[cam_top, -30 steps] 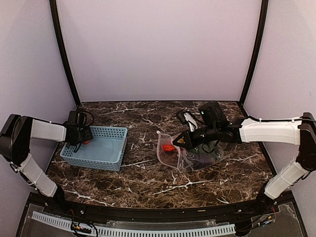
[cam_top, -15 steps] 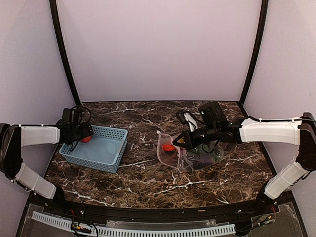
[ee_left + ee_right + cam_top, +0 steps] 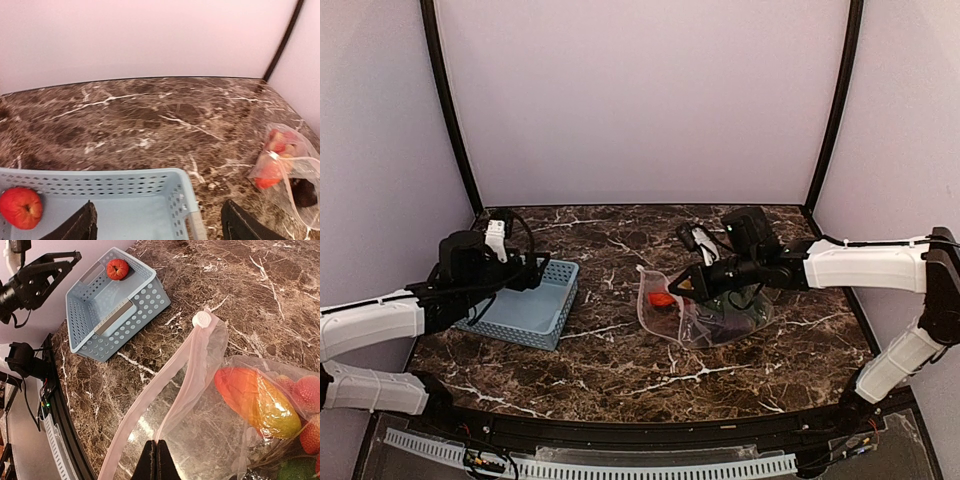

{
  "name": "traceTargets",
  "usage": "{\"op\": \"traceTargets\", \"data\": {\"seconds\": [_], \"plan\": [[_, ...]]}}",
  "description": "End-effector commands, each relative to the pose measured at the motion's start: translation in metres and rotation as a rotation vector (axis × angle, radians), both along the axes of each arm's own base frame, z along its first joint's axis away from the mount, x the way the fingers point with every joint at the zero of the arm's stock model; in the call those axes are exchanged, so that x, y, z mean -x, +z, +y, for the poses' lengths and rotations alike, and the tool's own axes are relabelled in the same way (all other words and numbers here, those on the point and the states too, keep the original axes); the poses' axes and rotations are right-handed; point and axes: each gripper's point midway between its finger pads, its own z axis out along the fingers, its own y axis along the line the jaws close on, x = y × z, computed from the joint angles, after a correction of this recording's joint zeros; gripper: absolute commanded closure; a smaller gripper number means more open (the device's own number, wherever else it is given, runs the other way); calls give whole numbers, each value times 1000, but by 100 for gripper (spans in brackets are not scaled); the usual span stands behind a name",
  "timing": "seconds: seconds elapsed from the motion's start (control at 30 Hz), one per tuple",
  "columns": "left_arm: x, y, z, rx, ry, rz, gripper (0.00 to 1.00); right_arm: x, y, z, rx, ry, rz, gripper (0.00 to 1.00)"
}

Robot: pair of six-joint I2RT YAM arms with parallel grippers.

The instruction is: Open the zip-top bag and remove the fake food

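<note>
The clear zip-top bag (image 3: 705, 318) lies right of centre with its mouth open toward the left. My right gripper (image 3: 156, 460) is shut on one lip of its pinkish zip strip (image 3: 185, 390), and it also shows in the top view (image 3: 686, 286). Inside lie an orange-red piece (image 3: 255, 399), red balls (image 3: 306, 392), a green piece (image 3: 296, 472) and a dark piece (image 3: 302, 192). One red round piece (image 3: 20, 207) lies in the basket. My left gripper (image 3: 160, 231) is open and empty high over the middle of the basket, also seen from above (image 3: 532, 270).
The light-blue perforated basket (image 3: 535, 318) stands at the left, under my left gripper (image 3: 187, 200). Dark marble table top (image 3: 620, 370) lies between basket and bag. Purple walls and black corner posts close in the back and sides.
My left arm has swung round and its gripper has moved right and up over the basket, away from the red piece lying in the basket. The right gripper and bag have not moved.
</note>
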Motion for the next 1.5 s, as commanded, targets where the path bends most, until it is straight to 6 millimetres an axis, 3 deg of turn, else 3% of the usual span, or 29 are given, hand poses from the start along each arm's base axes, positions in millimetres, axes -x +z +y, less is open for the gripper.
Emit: {"op": "traceTargets", "data": {"seconds": [0.0, 0.3, 0.4, 0.67, 0.7, 0.8, 1.07, 1.3, 1.47], "plan": [[25, 22, -52, -9, -263, -203, 17, -9, 21, 8, -64, 0, -34, 100], [65, 12, -157, -211, -638, -403, 20, -3, 28, 9, -97, 19, -29, 100], [73, -2, -190, -277, -745, -438, 21, -2, 29, 10, -106, 26, -20, 100], [72, -9, -249, -320, -881, -504, 37, -1, 30, 11, -109, 33, -21, 100], [73, -17, -254, -335, -901, -500, 41, -1, 30, 11, -109, 32, -22, 100], [71, -22, -268, -344, -928, -508, 49, -2, 32, 11, -110, 28, -29, 100], [63, -48, -282, -387, -950, -496, 59, -8, 41, 10, -112, 6, -56, 100], [42, -66, -292, -488, -916, -499, 62, -10, 46, 6, -111, -20, -72, 100], [30, -79, -299, -566, -908, -510, 58, -15, 46, 0, -96, -53, -77, 100]]}}
